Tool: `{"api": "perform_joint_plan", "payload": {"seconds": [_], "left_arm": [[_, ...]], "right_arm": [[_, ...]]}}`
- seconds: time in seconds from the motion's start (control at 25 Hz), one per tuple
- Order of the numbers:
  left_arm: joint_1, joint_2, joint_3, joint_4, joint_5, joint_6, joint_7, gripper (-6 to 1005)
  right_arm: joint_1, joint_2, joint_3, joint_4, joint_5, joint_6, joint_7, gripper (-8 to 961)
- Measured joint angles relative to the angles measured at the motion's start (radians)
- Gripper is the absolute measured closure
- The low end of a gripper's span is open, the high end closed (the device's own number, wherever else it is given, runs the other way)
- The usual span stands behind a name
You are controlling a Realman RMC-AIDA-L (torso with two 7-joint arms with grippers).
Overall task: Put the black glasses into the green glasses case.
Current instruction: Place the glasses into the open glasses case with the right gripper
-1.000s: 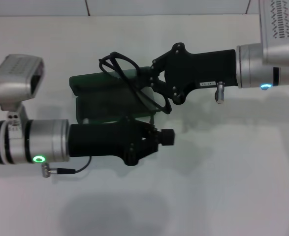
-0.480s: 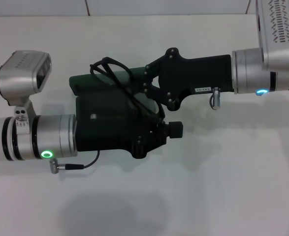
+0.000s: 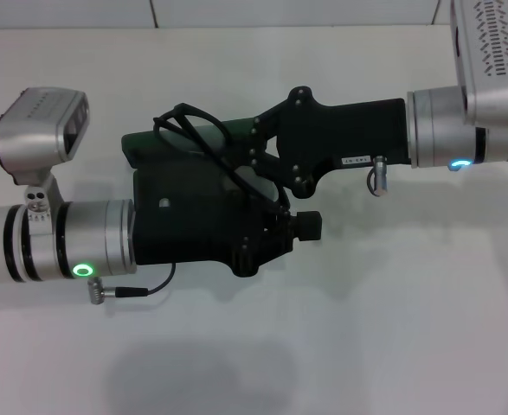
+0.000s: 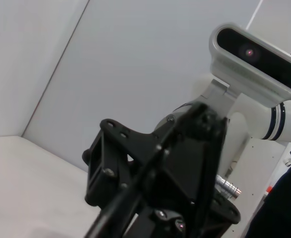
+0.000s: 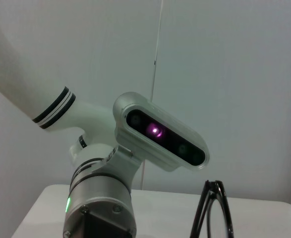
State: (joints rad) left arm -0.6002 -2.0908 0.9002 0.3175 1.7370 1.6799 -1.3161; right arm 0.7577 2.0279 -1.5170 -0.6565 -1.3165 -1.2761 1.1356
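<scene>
The black glasses (image 3: pixel 203 131) hang in my right gripper (image 3: pixel 255 151), which is shut on the frame and holds it over the green glasses case (image 3: pixel 150 145). Most of the case shows. My left gripper (image 3: pixel 279 229) reaches in from the left and its black body covers only the near edge of the case. The temple arms slant down towards the left gripper's tip. In the right wrist view the glasses (image 5: pixel 208 213) show as thin black loops. Whether the case is open is hidden.
The white table (image 3: pixel 366 328) spreads out in front and to the right. The left arm's wrist camera (image 3: pixel 41 130) stands to the left of the case and also shows in the right wrist view (image 5: pixel 160 134). A cable (image 3: pixel 132 292) hangs under the left wrist.
My left arm has moved forward and right and now covers more of the case. My right gripper has carried the glasses a little left over the case.
</scene>
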Motion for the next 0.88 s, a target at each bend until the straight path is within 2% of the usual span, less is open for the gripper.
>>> {"api": "perform_joint_plan", "payload": {"seconds": [0.36,0.68,0.88], "left_arm": [[0.040,0.008,0.002,0.013,0.005,-0.002,0.001,954],[0.139,0.043,-0.006,0.055,0.001,-0.024,-0.002,952],[0.194,0.068,-0.007,0.064,-0.001,-0.049,-0.007,951]], "right_arm": [[0.000,0.000,0.007,0.003,0.000,0.039,-0.020,814],[0.013,0.000,-0.014,0.000,-0.008,0.112,-0.088,810],[0.035,0.000,-0.086,-0.005,-0.010,0.189,-0.168,808]]}}
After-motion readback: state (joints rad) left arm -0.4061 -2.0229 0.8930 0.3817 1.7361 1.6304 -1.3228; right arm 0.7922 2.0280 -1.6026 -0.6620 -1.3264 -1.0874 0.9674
